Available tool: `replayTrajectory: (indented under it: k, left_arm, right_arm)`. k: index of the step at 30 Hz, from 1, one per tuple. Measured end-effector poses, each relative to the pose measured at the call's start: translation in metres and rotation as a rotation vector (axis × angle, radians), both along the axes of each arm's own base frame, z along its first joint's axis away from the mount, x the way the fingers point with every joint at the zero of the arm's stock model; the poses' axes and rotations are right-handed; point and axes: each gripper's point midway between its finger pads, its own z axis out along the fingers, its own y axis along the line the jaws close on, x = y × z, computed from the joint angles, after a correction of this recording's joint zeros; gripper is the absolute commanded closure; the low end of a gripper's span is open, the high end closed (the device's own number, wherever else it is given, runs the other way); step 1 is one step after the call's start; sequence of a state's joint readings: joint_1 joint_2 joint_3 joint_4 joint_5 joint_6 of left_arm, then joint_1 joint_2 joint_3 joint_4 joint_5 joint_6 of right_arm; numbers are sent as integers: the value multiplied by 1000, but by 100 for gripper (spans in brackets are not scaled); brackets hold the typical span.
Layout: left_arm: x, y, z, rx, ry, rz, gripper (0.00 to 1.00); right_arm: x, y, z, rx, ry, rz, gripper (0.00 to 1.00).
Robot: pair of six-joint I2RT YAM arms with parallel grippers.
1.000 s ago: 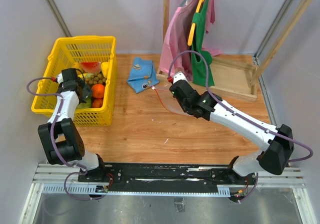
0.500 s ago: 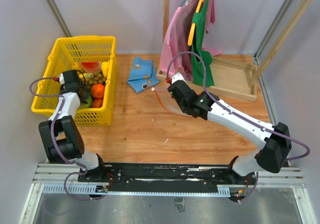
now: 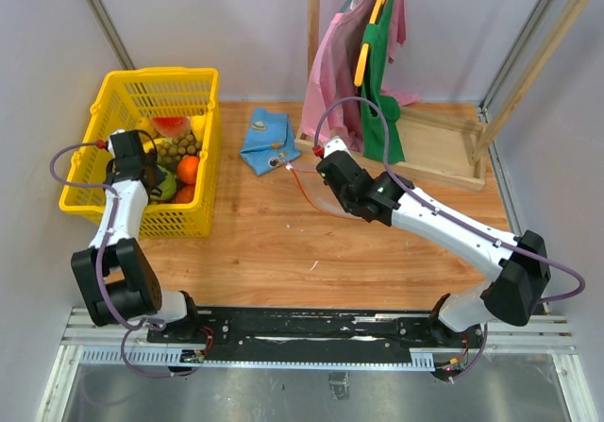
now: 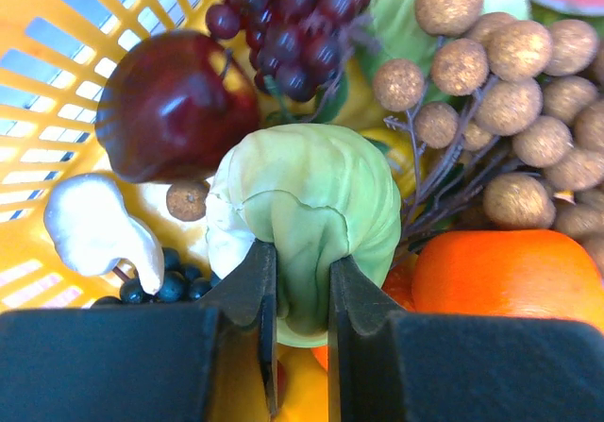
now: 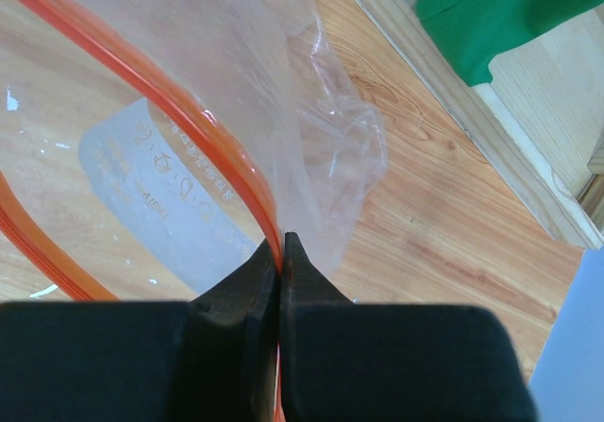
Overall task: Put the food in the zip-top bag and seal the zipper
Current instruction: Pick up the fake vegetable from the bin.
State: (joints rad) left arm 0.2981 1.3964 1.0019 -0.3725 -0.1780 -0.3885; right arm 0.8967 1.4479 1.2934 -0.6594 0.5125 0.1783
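Note:
The food lies in a yellow basket [image 3: 142, 92] at the far left. In the left wrist view I see a dark red apple [image 4: 175, 106], purple grapes [image 4: 283, 16], a brown berry bunch [image 4: 510, 63], an orange [image 4: 510, 280] and a green leafy piece [image 4: 311, 195]. My left gripper [image 4: 294, 252] [image 3: 151, 178] reaches into the basket, shut on the green piece's lower end. The clear zip-top bag [image 5: 283, 82] [image 3: 316, 194] hangs above mid-table, mouth open. My right gripper [image 5: 281, 241] [image 3: 323, 158] is shut on its red zipper [image 5: 203, 129].
A blue folded cloth [image 3: 267, 139] lies behind the bag. A wooden clothes rack with pink and green garments [image 3: 377, 63] stands at the back right on a wooden base [image 3: 444, 148]. Grey walls close both sides.
My left gripper has closed on the green piece and drawn slightly back in the basket. The right arm held nearly still with the bag.

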Motion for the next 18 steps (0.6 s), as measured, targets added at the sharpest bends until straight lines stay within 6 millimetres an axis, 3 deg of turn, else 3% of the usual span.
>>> replayTrajectory:
  k: [9, 18]
  left_arm:
    - [0, -24, 65, -43, -150, -102, 100]
    - [0, -73, 151, -84, -331, -289, 100]
  right_arm:
    - [0, 0, 2, 3, -2, -1, 99]
    - [0, 2, 2, 35, -2, -26, 99]
